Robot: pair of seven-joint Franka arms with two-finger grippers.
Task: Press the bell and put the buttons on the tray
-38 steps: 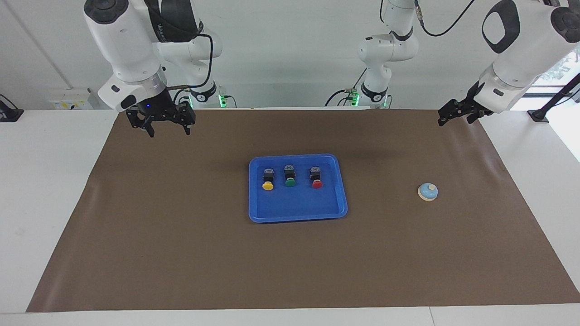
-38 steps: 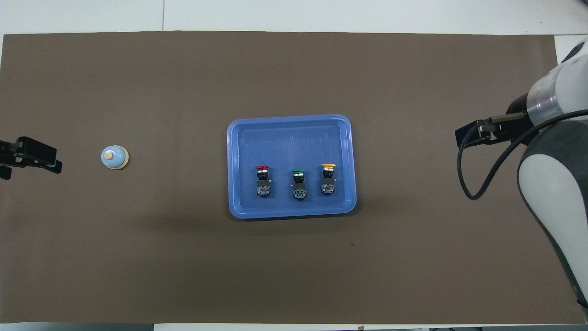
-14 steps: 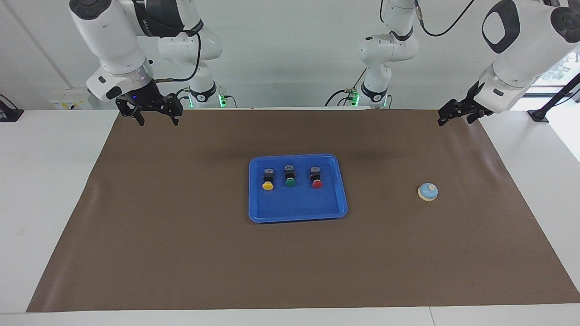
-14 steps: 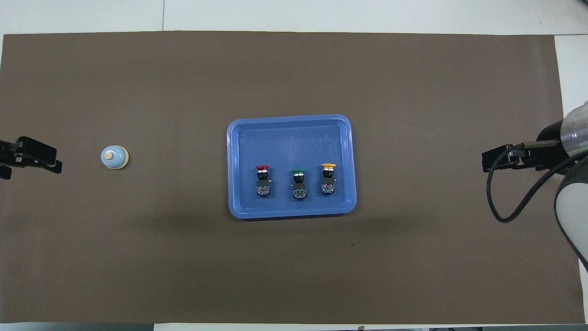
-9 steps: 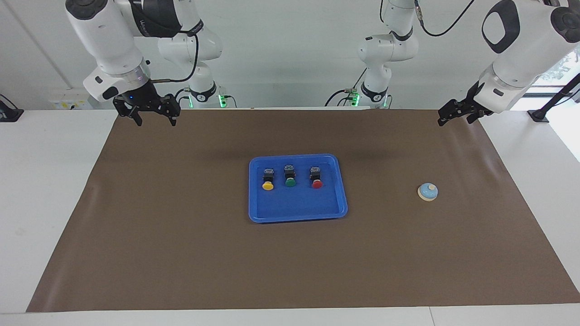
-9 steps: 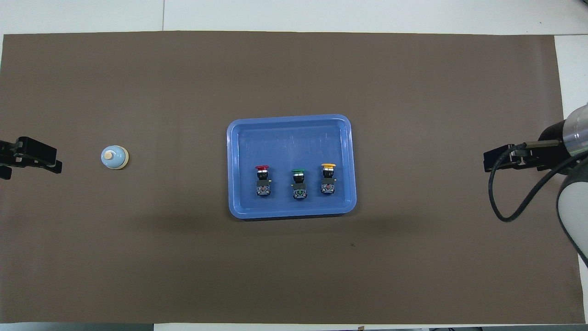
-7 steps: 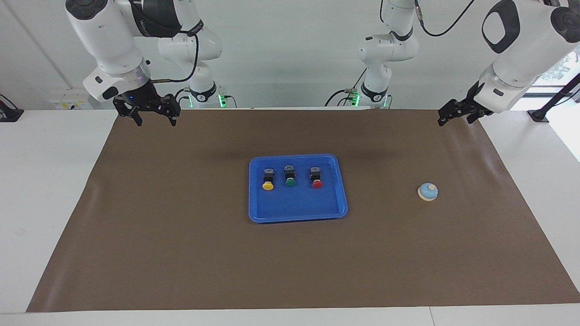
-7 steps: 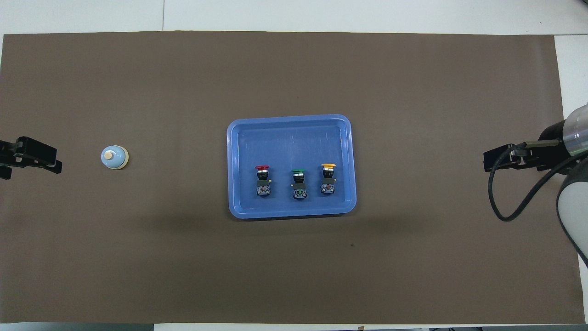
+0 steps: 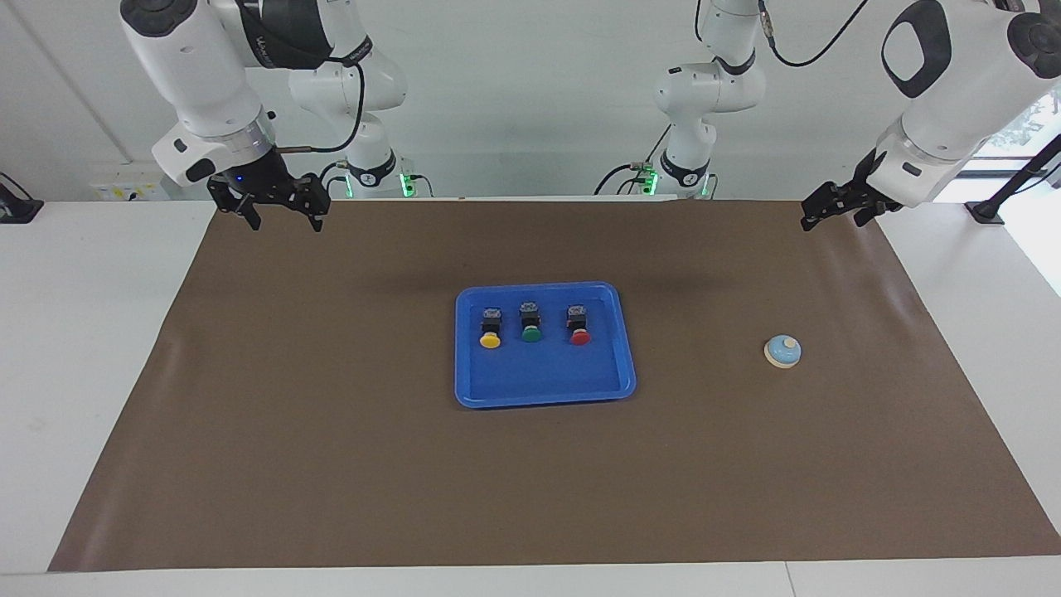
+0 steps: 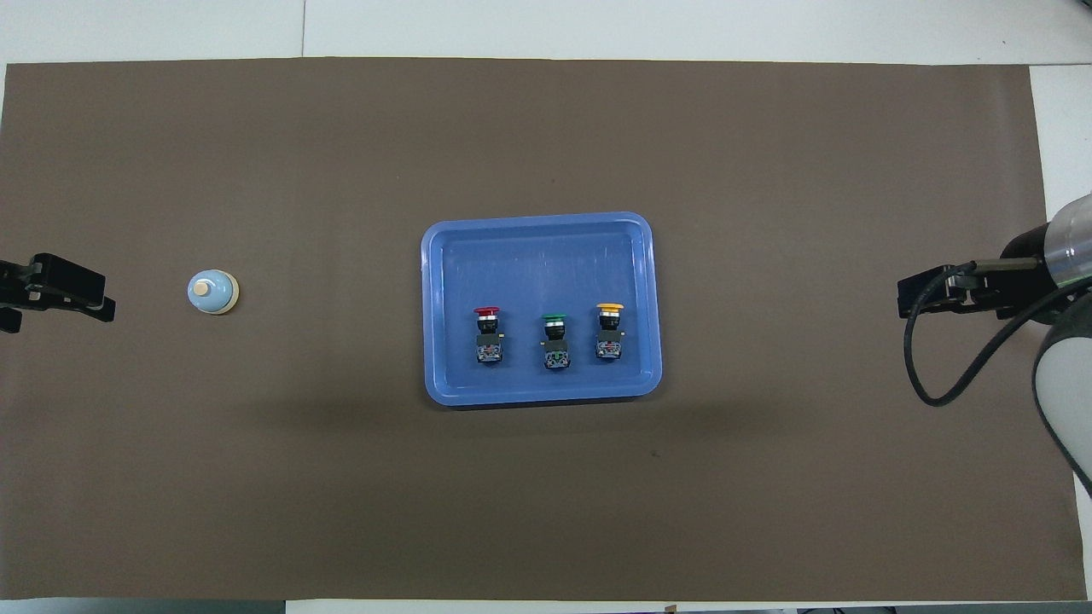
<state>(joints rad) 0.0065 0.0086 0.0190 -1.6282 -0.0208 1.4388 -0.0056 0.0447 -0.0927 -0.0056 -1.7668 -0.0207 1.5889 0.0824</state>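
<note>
The bright-blue tray (image 9: 543, 385) lies mid-mat; it also shows in the overhead view (image 10: 537, 247). The three buttons lie in it in a row, in its half nearer the robots: yellow (image 9: 490, 340), green (image 9: 530, 334), red (image 9: 580, 337). The light-blue bell (image 9: 782, 351) stands on the mat toward the left arm's end, apart from the tray. My right gripper (image 9: 283, 222) is open and empty, raised over the mat's edge at the right arm's end. My left gripper (image 9: 816, 217) hangs over the mat's edge at the left arm's end and waits.
A brown mat (image 9: 331, 464) covers most of the white table (image 9: 75, 332). The right arm's black cable (image 10: 917, 367) loops over the mat's edge in the overhead view.
Over 2.7 s my right gripper drew back toward the right arm's end of the table and kept about the same height. It has been nearly still in the last half second. The left arm has not moved.
</note>
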